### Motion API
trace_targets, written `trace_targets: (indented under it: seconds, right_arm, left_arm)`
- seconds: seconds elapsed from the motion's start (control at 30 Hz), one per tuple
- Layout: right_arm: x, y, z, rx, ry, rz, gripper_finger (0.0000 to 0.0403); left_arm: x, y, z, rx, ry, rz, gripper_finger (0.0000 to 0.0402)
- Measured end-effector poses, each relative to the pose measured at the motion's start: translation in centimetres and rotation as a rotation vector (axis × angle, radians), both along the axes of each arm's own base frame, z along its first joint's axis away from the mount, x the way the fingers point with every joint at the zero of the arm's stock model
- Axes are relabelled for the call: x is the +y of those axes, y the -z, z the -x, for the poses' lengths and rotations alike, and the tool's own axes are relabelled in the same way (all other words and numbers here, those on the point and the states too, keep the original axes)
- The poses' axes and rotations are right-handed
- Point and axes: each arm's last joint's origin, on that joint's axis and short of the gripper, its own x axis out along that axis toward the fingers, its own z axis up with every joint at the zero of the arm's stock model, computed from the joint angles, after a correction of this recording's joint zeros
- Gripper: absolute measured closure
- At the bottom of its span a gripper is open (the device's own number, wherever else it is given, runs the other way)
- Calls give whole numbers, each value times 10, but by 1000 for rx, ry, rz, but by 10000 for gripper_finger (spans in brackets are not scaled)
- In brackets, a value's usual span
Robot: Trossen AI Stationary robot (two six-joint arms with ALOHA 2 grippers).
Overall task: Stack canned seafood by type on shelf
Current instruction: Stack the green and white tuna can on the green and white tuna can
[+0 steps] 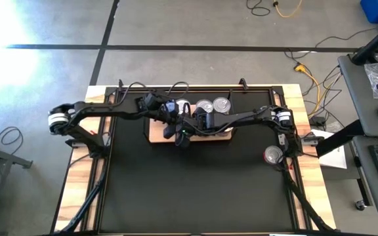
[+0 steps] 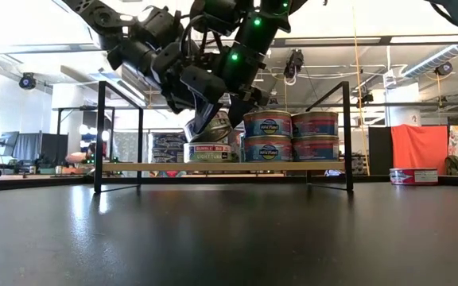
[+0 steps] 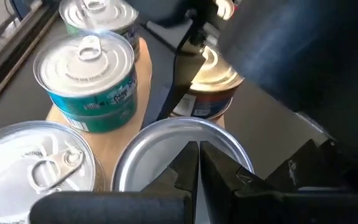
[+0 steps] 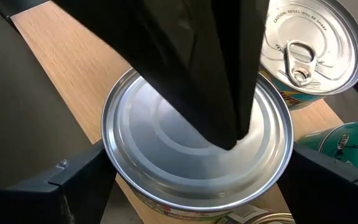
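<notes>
The shelf [image 2: 149, 167] is a light-wood board with black frame ends, seen in the high view as shelf [image 1: 155, 134]. Both grippers meet over its left-middle part. My right gripper [image 4: 197, 169] is shut on a silver tin [image 4: 185, 143], which sits tilted in the low view as tin [image 2: 211, 127], just above a Bumble Bee tin [image 2: 211, 152] standing on the board. My left gripper [image 3: 197, 158] is shut, its tips on that silver tin's flat face. Two two-high stacks [image 2: 267, 135] [image 2: 315, 135] stand to the right on the shelf. My right gripper has the silver tin pinched between its two fingers [image 4: 79, 177], which lie on opposite sides of the tin's side wall at the rim [image 4: 109, 155]. The fingers come from above. The tin is tilted over the Bumble Bee tin; whether they touch, I cannot tell. My left gripper sets its shut fingertips [image 3: 188, 163] on the tin's flat upper face [image 4: 225, 146], slanting down from the table's left.
One more tin [image 1: 272, 155] stands alone on the black mat near the right arm's base, also seen as tin [image 2: 413, 175]. Teal-sided tins [image 3: 89, 74] and a gold-topped tin [image 3: 213, 81] crowd the board. The shelf's black frame ends [image 2: 99, 135] [image 2: 347, 135] rise on both sides.
</notes>
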Motion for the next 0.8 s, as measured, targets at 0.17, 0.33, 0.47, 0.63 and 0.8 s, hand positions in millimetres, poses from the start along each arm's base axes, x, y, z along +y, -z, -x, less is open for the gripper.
trace_targets:
  seconds: [0.17, 0.33, 0.47, 0.63, 0.8]
  right_arm:
    - [-1, 0, 0, -2, -1, -6, 33]
    - [-1, 0, 0, -8, -1, -6, 32]
    - [-1, 0, -1, -9, 0, -6, 32]
    - [-1, 0, -1, -10, -2, -14, 32]
    - [-1, 0, 0, -2, -12, -24, 32]
  left_arm:
    - [-2, -11, 8, -140, -19, -36, 402]
    - [-5, 0, 17, -276, -58, -5, 402]
    - [-6, 16, 20, -217, -62, -12, 401]
    - [-4, 18, 16, -128, -41, -41, 401]
    - [0, 9, 5, -1, 30, -93, 401]
